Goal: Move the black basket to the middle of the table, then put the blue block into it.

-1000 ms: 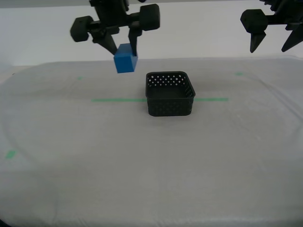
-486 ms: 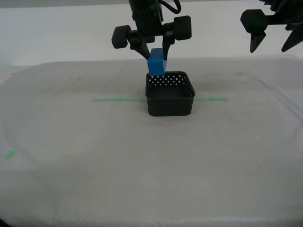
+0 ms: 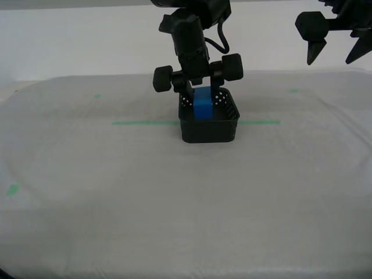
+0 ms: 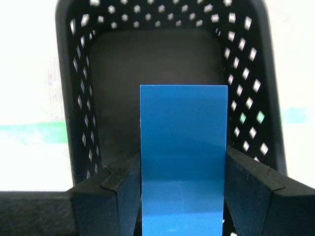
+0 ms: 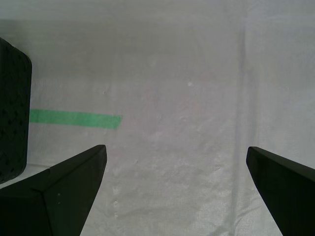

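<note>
My second gripper (image 3: 201, 96) pinches the blue block (image 3: 202, 106) between its jaws, one jaw pressed against each side of the block, which stands upright with its lower part already below the rim of the black basket (image 3: 209, 131). In the second wrist view the block (image 4: 183, 157) juts out beyond the jaws and over the basket's dark floor (image 4: 152, 64), with the holed walls rising around it; whether the block touches that floor I cannot tell. The basket sits on the surface (image 3: 174, 203), a white cloth, straddling a green tape line (image 3: 145, 122) that shows on either side of it. My first gripper (image 3: 336, 43) hangs high above the surface, well apart from the basket, with its jaws spread wide and nothing between them; its own view looks down on bare cloth, one end of the green line (image 5: 74, 118) and a corner of the basket (image 5: 12, 113). Small green marks (image 3: 12, 189) dot the cloth away from the basket, and a plain pale wall (image 3: 70, 46) stands behind the surface.
</note>
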{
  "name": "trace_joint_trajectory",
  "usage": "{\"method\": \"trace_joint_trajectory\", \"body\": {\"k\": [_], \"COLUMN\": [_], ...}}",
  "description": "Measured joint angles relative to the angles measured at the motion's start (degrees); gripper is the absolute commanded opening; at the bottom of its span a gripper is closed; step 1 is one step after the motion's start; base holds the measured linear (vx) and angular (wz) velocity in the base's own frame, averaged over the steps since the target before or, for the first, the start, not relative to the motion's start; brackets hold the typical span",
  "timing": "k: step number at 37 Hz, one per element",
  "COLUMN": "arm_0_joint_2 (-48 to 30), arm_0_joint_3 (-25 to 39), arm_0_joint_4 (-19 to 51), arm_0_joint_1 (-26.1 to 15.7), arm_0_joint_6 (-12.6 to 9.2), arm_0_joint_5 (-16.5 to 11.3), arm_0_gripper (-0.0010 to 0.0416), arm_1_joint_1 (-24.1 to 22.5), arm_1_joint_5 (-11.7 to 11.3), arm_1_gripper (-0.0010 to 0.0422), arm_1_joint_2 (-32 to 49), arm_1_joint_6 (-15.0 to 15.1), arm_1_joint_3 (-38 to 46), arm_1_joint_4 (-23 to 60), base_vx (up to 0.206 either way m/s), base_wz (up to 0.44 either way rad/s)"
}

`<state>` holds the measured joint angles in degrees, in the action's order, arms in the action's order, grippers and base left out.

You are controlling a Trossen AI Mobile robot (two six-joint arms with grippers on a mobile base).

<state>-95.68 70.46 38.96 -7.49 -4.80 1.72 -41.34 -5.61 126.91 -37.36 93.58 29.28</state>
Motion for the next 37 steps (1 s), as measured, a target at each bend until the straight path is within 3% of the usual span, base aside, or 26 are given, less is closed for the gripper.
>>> {"method": "trace_joint_trajectory", "body": {"k": [9,14,29,37], "arm_0_joint_2": [0.0,0.0,0.0,0.0], "arm_0_joint_3": [0.0,0.02,0.02,0.0], "arm_0_joint_4": [-0.04,-0.04,-0.07,-0.07], "arm_0_joint_1": [0.0,-0.04,0.02,0.0], "arm_0_joint_6": [0.0,0.0,0.0,0.0], "arm_0_joint_5": [0.0,0.0,0.0,0.0], "arm_0_gripper": [0.0398,0.0399,0.0398,0.0398], "arm_1_joint_1": [-0.04,-0.02,0.07,0.11], "arm_1_joint_5": [0.17,0.15,0.13,0.13], "arm_1_gripper": [0.0005,0.004,0.0239,0.0368], "arm_1_joint_2": [0.26,0.24,0.2,0.17], "arm_1_joint_6": [0.0,0.0,0.17,4.57], "arm_1_joint_3": [0.02,0.02,1.75,3.15], "arm_1_joint_4": [-0.61,-0.96,-1.27,-1.31], "base_vx": [0.0,0.0,0.0,0.0], "base_wz": [0.0,0.0,0.0,0.0]}}
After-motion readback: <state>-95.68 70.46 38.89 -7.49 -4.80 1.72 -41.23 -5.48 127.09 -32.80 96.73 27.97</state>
